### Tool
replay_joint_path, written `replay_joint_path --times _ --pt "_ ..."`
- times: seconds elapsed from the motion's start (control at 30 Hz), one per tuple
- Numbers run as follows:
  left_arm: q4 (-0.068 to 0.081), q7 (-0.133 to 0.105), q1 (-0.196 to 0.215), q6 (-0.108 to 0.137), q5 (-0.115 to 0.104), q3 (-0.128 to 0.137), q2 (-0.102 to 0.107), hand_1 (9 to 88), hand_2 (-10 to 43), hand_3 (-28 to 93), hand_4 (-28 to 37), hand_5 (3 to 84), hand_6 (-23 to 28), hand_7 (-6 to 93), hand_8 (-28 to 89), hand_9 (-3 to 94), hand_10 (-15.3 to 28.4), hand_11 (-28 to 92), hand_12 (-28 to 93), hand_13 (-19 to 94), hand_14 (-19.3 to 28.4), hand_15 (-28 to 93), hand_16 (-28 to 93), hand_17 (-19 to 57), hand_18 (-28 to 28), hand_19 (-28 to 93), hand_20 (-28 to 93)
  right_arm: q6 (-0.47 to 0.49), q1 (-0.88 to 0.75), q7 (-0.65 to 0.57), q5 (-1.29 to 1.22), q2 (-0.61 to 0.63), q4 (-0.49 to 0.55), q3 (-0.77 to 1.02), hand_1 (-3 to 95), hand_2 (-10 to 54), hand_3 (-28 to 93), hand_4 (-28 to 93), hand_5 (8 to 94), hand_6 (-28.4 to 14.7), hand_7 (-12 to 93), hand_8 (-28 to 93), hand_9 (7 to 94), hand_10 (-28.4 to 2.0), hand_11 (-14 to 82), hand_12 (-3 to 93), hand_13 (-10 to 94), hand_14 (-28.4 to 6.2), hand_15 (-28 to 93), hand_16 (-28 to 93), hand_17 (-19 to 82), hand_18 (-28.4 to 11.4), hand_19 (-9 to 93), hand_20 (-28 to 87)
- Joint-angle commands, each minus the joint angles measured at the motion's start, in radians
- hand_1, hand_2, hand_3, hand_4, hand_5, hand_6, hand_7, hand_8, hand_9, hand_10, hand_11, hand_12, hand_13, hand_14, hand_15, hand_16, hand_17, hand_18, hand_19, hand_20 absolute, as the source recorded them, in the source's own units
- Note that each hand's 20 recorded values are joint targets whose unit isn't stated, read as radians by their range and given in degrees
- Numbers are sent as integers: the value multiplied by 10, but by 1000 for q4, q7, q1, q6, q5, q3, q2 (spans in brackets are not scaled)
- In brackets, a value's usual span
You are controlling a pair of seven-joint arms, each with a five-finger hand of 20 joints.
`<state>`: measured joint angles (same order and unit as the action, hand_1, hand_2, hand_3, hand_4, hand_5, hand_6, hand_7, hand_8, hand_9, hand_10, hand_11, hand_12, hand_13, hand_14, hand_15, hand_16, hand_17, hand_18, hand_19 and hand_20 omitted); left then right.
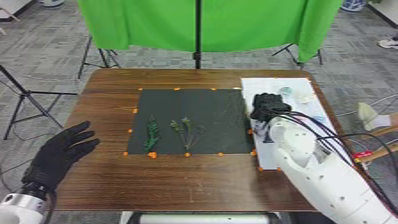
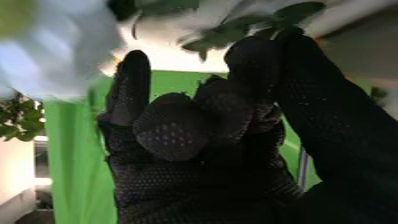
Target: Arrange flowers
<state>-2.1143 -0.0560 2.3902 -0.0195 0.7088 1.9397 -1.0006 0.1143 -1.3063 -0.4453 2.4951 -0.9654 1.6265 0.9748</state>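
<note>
Two sprigs are lying on a mat, with a sheet lying along its right side.
The mat (image 1: 231, 110) is lying mid-surface (image 1: 107, 185); on its nearer half, a leafy sprig (image 1: 152, 134) is lying to the left and a branching sprig (image 1: 187, 135) just to its right, both running near to far. Small markers (image 1: 152, 155) are lining the mat's edges. On the sheet (image 1: 258, 82), a small item (image 1: 285, 91) is lying toward the far end. A curtain (image 1: 142, 30) is hanging behind the surface.
</note>
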Motion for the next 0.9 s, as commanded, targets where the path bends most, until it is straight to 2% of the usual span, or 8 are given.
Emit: replay_joint_path --times 0.03,0.2,0.3,0.4,0.47,0.53,0.77,0.9 --pt "9 10 14 -9 1 -2 5 265 -22 697 -267 345 50 203 -99 318 139 252 159 284 168 345 -21 -64 231 521 6 -109 15 6 -4 23 99 1 404 -95 862 -173 669 -24 671 235 812 -89 573 502 722 -97 816 365 284 -206 739 435" --pt "7 7 18 -7 0 -2 4 265 -22 698 -266 346 50 203 -100 317 139 251 159 283 168 346 -20 -65 231 521 5 -95 23 1 -13 21 144 -2 403 -95 862 -169 671 -24 668 236 812 -89 573 502 723 -97 815 369 285 -207 740 436" --pt "9 12 12 -12 4 -2 0 265 -21 696 -267 346 51 203 -100 317 139 251 159 283 168 346 -20 -65 231 521 5 -5 35 -31 -10 13 147 4 402 -95 858 -170 669 -21 668 239 812 -89 573 503 723 -96 815 370 285 -206 740 434" --pt "8 11 15 -10 4 1 -3 265 -22 697 -267 346 51 203 -100 317 139 252 159 283 168 346 -20 -65 231 520 5 186 33 -80 -32 0 166 42 390 -95 828 -210 681 -11 664 219 820 -92 596 444 729 -97 816 369 288 -209 745 433" --pt "6 10 18 -7 6 3 -5 265 -22 697 -266 346 50 204 -99 317 139 253 159 284 168 346 -21 -65 231 521 5 261 22 -105 -65 4 173 61 257 -89 790 -268 736 -13 671 -78 840 -95 592 433 743 -108 819 364 293 -219 761 425" --pt "4 8 23 -5 5 5 -8 264 -22 698 -266 346 50 203 -100 317 139 253 159 283 168 346 -21 -65 231 521 5 311 16 -131 -69 11 176 63 200 -91 726 -280 768 -13 644 -116 861 -100 579 427 754 -115 819 363 302 -229 775 421" --pt "-6 -7 45 8 4 8 -17 265 -22 698 -268 346 50 203 -100 317 139 253 159 283 168 346 -20 -65 231 520 5 374 1 -144 -68 -3 168 53 184 -70 575 -283 828 -7 575 -96 899 -99 555 421 785 -118 816 361 323 -239 805 399" --pt "-2 -3 33 4 6 1 -16 264 -22 698 -268 346 50 204 -100 318 139 252 159 284 168 346 -20 -65 231 521 6 360 8 -159 -30 -9 139 28 169 -64 580 -283 852 -3 542 -93 920 -97 545 410 801 -119 819 355 334 -240 815 385"
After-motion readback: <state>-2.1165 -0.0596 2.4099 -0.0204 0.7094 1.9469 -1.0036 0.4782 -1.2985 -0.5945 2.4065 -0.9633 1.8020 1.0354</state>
